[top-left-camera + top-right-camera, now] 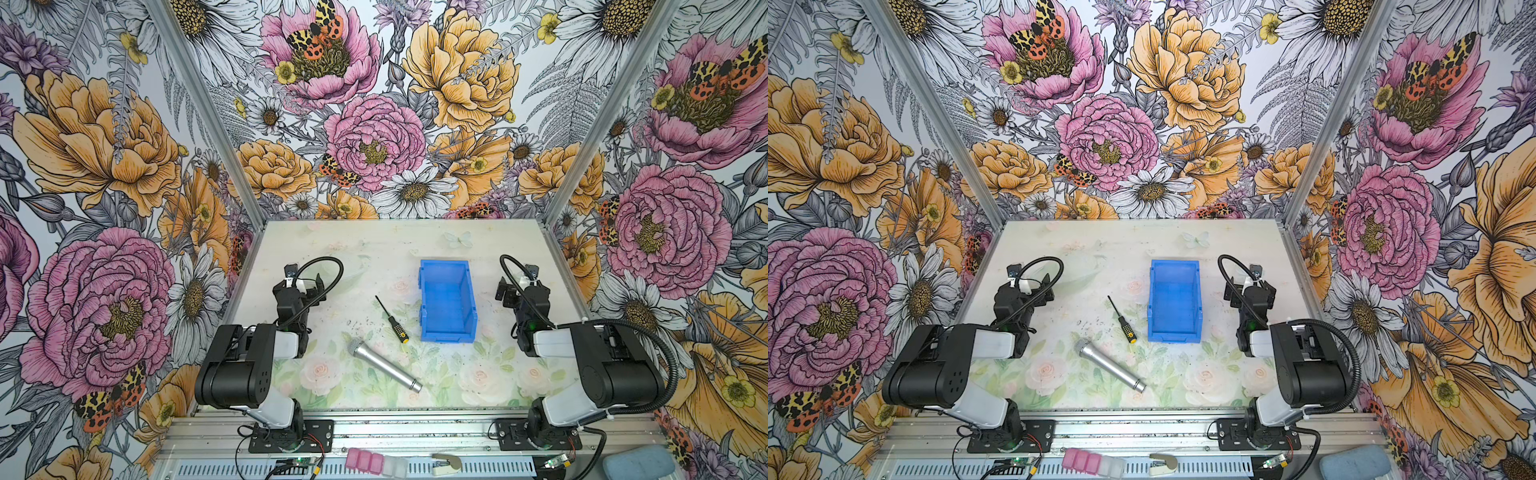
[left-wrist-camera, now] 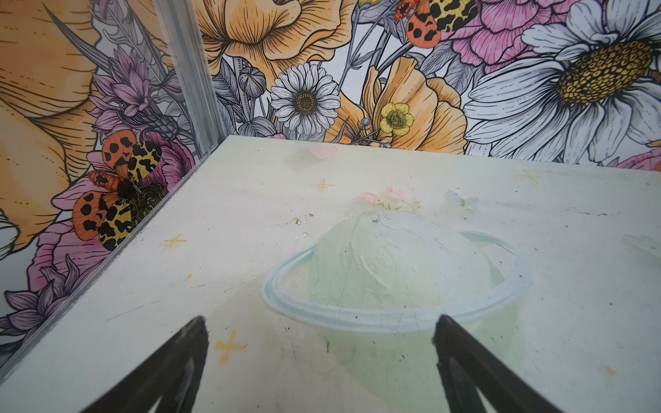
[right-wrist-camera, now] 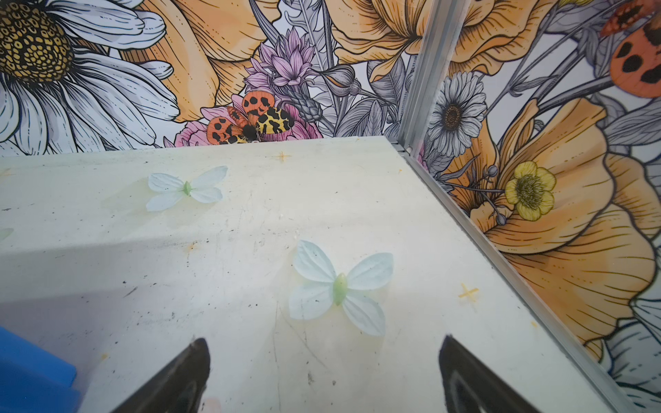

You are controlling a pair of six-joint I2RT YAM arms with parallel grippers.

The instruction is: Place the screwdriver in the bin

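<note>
The screwdriver (image 1: 392, 319) (image 1: 1121, 319), slim and black with a yellow-dotted handle, lies flat on the table just left of the bin in both top views. Its shaft points away toward the back left. The blue bin (image 1: 424, 299) (image 1: 1154, 299) stands open-topped and empty right of centre; one corner of the bin (image 3: 28, 372) shows in the right wrist view. My left gripper (image 1: 303, 279) (image 2: 320, 320) is open over bare table, well left of the screwdriver. Right of the bin, my right gripper (image 1: 517, 279) (image 3: 323, 339) is open too, holding nothing.
A silver microphone (image 1: 384, 370) (image 1: 1111, 365) with a mesh head lies diagonally in front of the screwdriver. Floral walls with aluminium posts (image 1: 195, 104) close in the table on three sides. Pink and white blocks (image 1: 365, 460) sit on the front rail.
</note>
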